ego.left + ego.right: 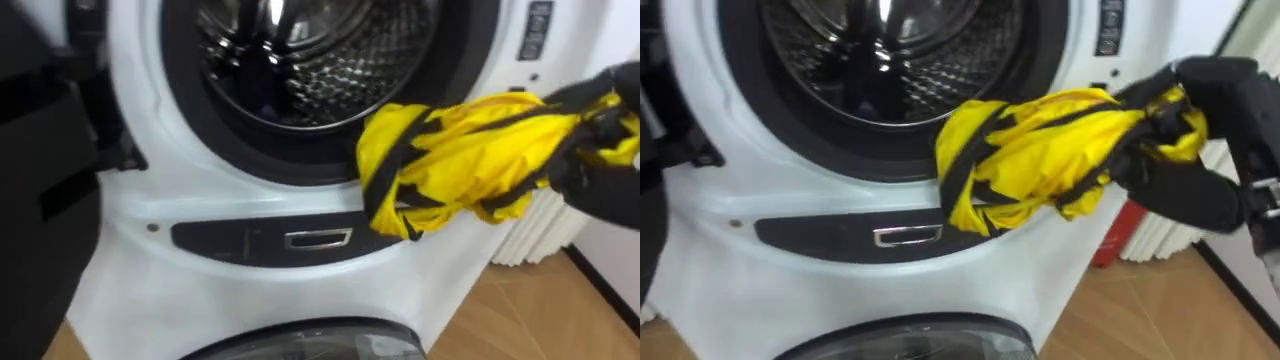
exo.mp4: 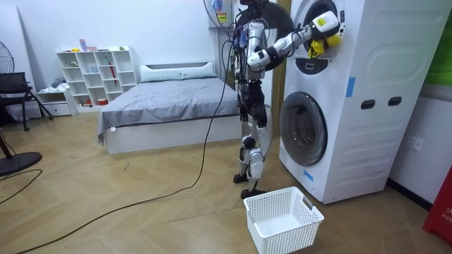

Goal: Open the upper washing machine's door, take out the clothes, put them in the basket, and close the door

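Clamps black fingers (image 1: 1152,172) of right hand (image 1: 1200,190) round one end of yellow garment (image 1: 1030,160) with black trim. Holds garment bunched and clear of drum (image 1: 880,60), in front of lower right rim of door opening (image 1: 790,150) on upper washing machine (image 2: 381,42), just above dark panel (image 1: 820,232) with chrome pull. Lets free end droop toward that panel. Stands close before stacked white machines at room view's right, right arm raised to upper door opening. Has white basket (image 2: 282,236) on floor just beside feet, near front corner of lower machine (image 2: 353,141).
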You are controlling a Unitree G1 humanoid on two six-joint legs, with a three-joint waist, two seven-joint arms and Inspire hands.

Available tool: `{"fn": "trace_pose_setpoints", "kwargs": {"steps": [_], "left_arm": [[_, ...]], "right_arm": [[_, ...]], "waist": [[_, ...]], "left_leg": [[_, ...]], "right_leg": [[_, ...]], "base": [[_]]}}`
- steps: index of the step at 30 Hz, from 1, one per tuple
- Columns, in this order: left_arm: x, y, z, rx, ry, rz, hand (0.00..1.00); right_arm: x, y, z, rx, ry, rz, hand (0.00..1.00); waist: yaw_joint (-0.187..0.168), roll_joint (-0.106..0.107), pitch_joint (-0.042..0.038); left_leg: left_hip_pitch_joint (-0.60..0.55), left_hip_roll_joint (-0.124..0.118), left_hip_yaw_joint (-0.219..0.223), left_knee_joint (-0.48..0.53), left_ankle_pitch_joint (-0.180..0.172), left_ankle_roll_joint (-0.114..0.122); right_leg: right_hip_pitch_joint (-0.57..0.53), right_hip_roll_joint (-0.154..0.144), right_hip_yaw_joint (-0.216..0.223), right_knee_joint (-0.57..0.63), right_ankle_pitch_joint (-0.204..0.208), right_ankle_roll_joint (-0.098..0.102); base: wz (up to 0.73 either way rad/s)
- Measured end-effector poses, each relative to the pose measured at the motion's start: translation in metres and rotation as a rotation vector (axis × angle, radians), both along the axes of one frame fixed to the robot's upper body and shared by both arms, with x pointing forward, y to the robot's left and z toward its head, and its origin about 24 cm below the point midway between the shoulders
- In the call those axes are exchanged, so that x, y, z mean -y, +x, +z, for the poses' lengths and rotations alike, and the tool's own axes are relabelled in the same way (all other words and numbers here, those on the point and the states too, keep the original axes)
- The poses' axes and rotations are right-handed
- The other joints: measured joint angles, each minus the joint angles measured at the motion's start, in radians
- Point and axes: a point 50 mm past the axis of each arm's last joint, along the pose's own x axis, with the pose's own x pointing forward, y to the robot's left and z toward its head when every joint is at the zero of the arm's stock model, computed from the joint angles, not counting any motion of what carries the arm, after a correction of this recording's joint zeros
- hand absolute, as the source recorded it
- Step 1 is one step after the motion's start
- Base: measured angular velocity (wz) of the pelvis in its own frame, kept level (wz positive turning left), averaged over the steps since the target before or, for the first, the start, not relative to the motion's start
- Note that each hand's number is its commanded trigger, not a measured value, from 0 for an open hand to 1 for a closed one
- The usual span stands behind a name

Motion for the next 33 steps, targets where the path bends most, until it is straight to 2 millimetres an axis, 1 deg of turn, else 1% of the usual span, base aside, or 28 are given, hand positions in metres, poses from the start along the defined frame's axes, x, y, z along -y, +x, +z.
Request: {"fn": "trace_pose_setpoints", "kwargs": {"steps": [1, 3, 4, 5, 6, 7, 8, 9, 10, 12, 13, 15, 16, 17, 18, 19, 20, 22, 23, 24, 25, 27, 28, 29, 30, 31, 33], "left_arm": [[0.0, 0.001, 0.0, 0.002, -0.001, 0.0, 0.0], [-0.003, 0.005, 0.001, 0.01, 0.004, -0.003, 0.0], [-0.004, 0.006, 0.001, 0.01, 0.007, -0.005, 0.0], [-0.007, 0.007, 0.002, 0.012, 0.009, -0.012, 0.0], [-0.008, 0.015, 0.002, 0.026, 0.006, -0.027, 0.0], [-0.009, 0.017, 0.002, 0.032, 0.004, -0.036, 0.0], [-0.009, 0.023, 0.002, 0.041, 0.0, -0.052, 0.0], [-0.009, 0.027, 0.002, 0.047, 0.0, -0.065, 0.0], [-0.009, 0.031, 0.002, 0.053, 0.0, -0.071, 0.0], [-0.009, 0.048, 0.002, 0.087, 0.001, -0.101, 0.0], [-0.009, 0.052, 0.002, 0.095, 0.001, -0.111, 0.0], [-0.008, 0.069, 0.003, 0.122, 0.0, -0.153, 0.0], [-0.007, 0.072, 0.003, 0.127, -0.002, -0.162, 0.0], [-0.005, 0.078, 0.003, 0.141, -0.012, -0.177, 0.0], [-0.003, 0.078, 0.002, 0.125, -0.026, -0.166, 0.0], [-0.003, 0.077, 0.002, 0.123, -0.029, -0.169, 0.0], [-0.002, 0.08, 0.002, 0.125, -0.033, -0.191, 0.0], [0.001, 0.081, 0.001, 0.115, -0.05, -0.23, 0.0], [0.003, 0.085, 0.001, 0.119, -0.057, -0.255, 0.0], [0.005, 0.089, 0.001, 0.124, -0.06, -0.274, 0.0], [0.006, 0.089, 0.0, 0.118, -0.062, -0.277, 0.0], [0.01, 0.095, 0.0, 0.132, -0.078, -0.294, 0.0], [0.011, 0.097, 0.0, 0.132, -0.081, -0.302, 0.0], [0.013, 0.098, 0.0, 0.132, -0.089, -0.311, 0.0], [0.013, 0.1, 0.0, 0.137, -0.096, -0.313, 0.0], [0.013, 0.102, 0.0, 0.142, -0.098, -0.31, 0.0], [0.016, 0.109, 0.001, 0.162, -0.108, -0.318, 0.0]], "right_arm": [[0.003, -0.001, -0.003, -0.012, 0.001, -0.015, 1.0], [0.013, -0.005, -0.014, -0.06, 0.012, -0.079, 1.0], [0.015, -0.006, -0.018, -0.069, 0.02, -0.095, 1.0], [0.019, -0.008, -0.024, -0.092, 0.03, -0.119, 1.0], [0.021, -0.01, -0.027, -0.119, 0.031, -0.137, 1.0], [0.022, -0.011, -0.028, -0.125, 0.03, -0.142, 1.0], [0.023, -0.011, -0.029, -0.132, 0.031, -0.148, 1.0], [0.024, -0.011, -0.03, -0.138, 0.034, -0.151, 1.0], [0.025, -0.011, -0.031, -0.145, 0.04, -0.152, 1.0], [0.033, -0.009, -0.042, -0.187, 0.065, -0.179, 1.0], [0.035, -0.009, -0.044, -0.199, 0.071, -0.188, 1.0], [0.042, -0.009, -0.055, -0.25, 0.091, -0.213, 1.0], [0.043, -0.009, -0.058, -0.261, 0.095, -0.218, 1.0], [0.046, -0.009, -0.061, -0.277, 0.103, -0.227, 1.0], [0.048, -0.009, -0.065, -0.293, 0.119, -0.23, 1.0], [0.049, -0.01, -0.068, -0.302, 0.127, -0.232, 1.0], [0.051, -0.01, -0.075, -0.33, 0.144, -0.238, 1.0], [0.055, -0.011, -0.09, -0.394, 0.168, -0.25, 1.0], [0.057, -0.012, -0.102, -0.439, 0.188, -0.263, 1.0], [0.058, -0.013, -0.114, -0.483, 0.201, -0.278, 1.0], [0.059, -0.012, -0.12, -0.504, 0.205, -0.28, 1.0], [0.059, -0.009, -0.136, -0.563, 0.225, -0.29, 1.0], [0.058, -0.008, -0.141, -0.58, 0.232, -0.29, 1.0], [0.057, -0.007, -0.15, -0.612, 0.245, -0.29, 1.0], [0.056, -0.006, -0.157, -0.64, 0.258, -0.29, 1.0], [0.057, -0.007, -0.161, -0.654, 0.267, -0.298, 1.0], [0.061, -0.005, -0.171, -0.681, 0.289, -0.332, 1.0]], "waist": [[-0.004, 0.001, -0.0001], [-0.017, 0.002, -0.0018], [-0.021, 0.002, -0.002], [-0.041, 0.004, -0.0016], [-0.064, 0.009, -0.003], [-0.072, 0.011, -0.0034], [-0.079, 0.02, -0.0054], [-0.084, 0.029, 0.0], [-0.091, 0.033, 0.0013], [-0.109, 0.047, 0.0015], [-0.111, 0.049, 0.0012], [-0.119, 0.055, 0.0039], [-0.12, 0.056, 0.0055], [-0.126, 0.061, 0.0083], [-0.131, 0.067, 0.0103], [-0.135, 0.069, 0.0116], [-0.142, 0.072, 0.0121], [-0.15, 0.078, 0.0096], [-0.151, 0.083, 0.0082], [-0.15, 0.088, 0.0057], [-0.151, 0.093, 0.0039], [-0.151, 0.115, 0.0115], [-0.151, 0.12, 0.0125], [-0.152, 0.131, 0.0108], [-0.155, 0.14, 0.0111], [-0.155, 0.144, 0.011], [-0.157, 0.162, 0.0135]], "left_leg": [[0.0, 0.002, 0.007, 0.002, -0.003, -0.001], [0.0, 0.012, 0.048, 0.004, -0.011, -0.006], [-0.001, 0.014, 0.056, 0.004, -0.011, -0.008], [-0.003, 0.017, 0.068, 0.005, -0.013, -0.01], [-0.006, 0.019, 0.085, 0.006, -0.013, -0.01], [-0.006, 0.019, 0.094, 0.005, -0.013, -0.01], [-0.003, 0.023, 0.121, 0.002, -0.014, -0.012], [0.002, 0.028, 0.153, 0.002, -0.016, -0.015], [0.003, 0.03, 0.165, 0.002, -0.018, -0.016], [0.003, 0.037, 0.2, 0.0, -0.023, -0.022], [0.003, 0.04, 0.215, -0.001, -0.025, -0.025], [0.003, 0.05, 0.259, -0.002, -0.031, -0.035], [0.003, 0.051, 0.269, 0.0, -0.033, -0.037], [0.0, 0.051, 0.288, 0.0, -0.035, -0.04], [-0.007, 0.053, 0.305, 0.0, -0.037, -0.043], [-0.013, 0.058, 0.308, 0.001, -0.039, -0.044], [-0.02, 0.061, 0.322, 0.004, -0.04, -0.045], [-0.025, 0.064, 0.336, 0.009, -0.043, -0.05], [-0.031, 0.064, 0.352, 0.013, -0.044, -0.051], [-0.041, 0.065, 0.357, 0.016, -0.045, -0.052], [-0.05, 0.065, 0.358, 0.019, -0.045, -0.052], [-0.083, 0.063, 0.359, 0.034, -0.045, -0.052], [-0.09, 0.063, 0.36, 0.037, -0.045, -0.052], [-0.102, 0.063, 0.36, 0.038, -0.045, -0.052], [-0.112, 0.063, 0.36, 0.038, -0.045, -0.052], [-0.119, 0.063, 0.36, 0.039, -0.045, -0.052], [-0.144, 0.062, 0.358, 0.039, -0.045, -0.052]], "right_leg": [[-0.006, 0.003, 0.01, 0.0, 0.0, -0.001], [-0.023, 0.014, 0.05, 0.004, 0.003, -0.004], [-0.026, 0.016, 0.052, 0.005, 0.004, -0.006], [-0.032, 0.02, 0.065, 0.01, 0.005, -0.007], [-0.046, 0.023, 0.074, 0.015, 0.005, -0.008], [-0.051, 0.025, 0.08, 0.017, 0.005, -0.008], [-0.066, 0.031, 0.103, 0.022, 0.007, -0.008], [-0.074, 0.04, 0.13, 0.031, 0.01, -0.01], [-0.077, 0.043, 0.139, 0.032, 0.011, -0.01], [-0.096, 0.058, 0.179, 0.036, 0.017, -0.012], [-0.103, 0.063, 0.192, 0.037, 0.019, -0.013], [-0.121, 0.083, 0.238, 0.041, 0.026, -0.017], [-0.126, 0.087, 0.244, 0.045, 0.027, -0.018], [-0.139, 0.093, 0.262, 0.05, 0.027, -0.019], [-0.153, 0.098, 0.272, 0.05, 0.028, -0.02], [-0.159, 0.1, 0.275, 0.05, 0.028, -0.02], [-0.172, 0.104, 0.28, 0.051, 0.032, -0.021], [-0.182, 0.111, 0.291, 0.051, 0.033, -0.024], [-0.191, 0.114, 0.298, 0.051, 0.034, -0.025], [-0.209, 0.118, 0.31, 0.057, 0.034, -0.025], [-0.216, 0.118, 0.313, 0.062, 0.034, -0.025], [-0.257, 0.12, 0.323, 0.083, 0.034, -0.025], [-0.265, 0.12, 0.324, 0.086, 0.034, -0.025], [-0.28, 0.121, 0.327, 0.089, 0.034, -0.025], [-0.294, 0.122, 0.327, 0.096, 0.034, -0.025], [-0.3, 0.122, 0.325, 0.098, 0.034, -0.025], [-0.329, 0.121, 0.325, 0.107, 0.034, -0.025]], "base": [[-0.47], [-0.52], [-0.45], [-0.33], [-0.32], [-0.43], [-0.66], [-0.71], [-0.63], [-0.53], [-0.66], [-0.65], [-0.54], [-0.53], [-0.51], [-0.42], [-0.29], [-0.24], [-0.26], [-0.26], [-0.27], [-0.22], [-0.17], [-0.09], [-0.05], [0.03], [0.02]]}}
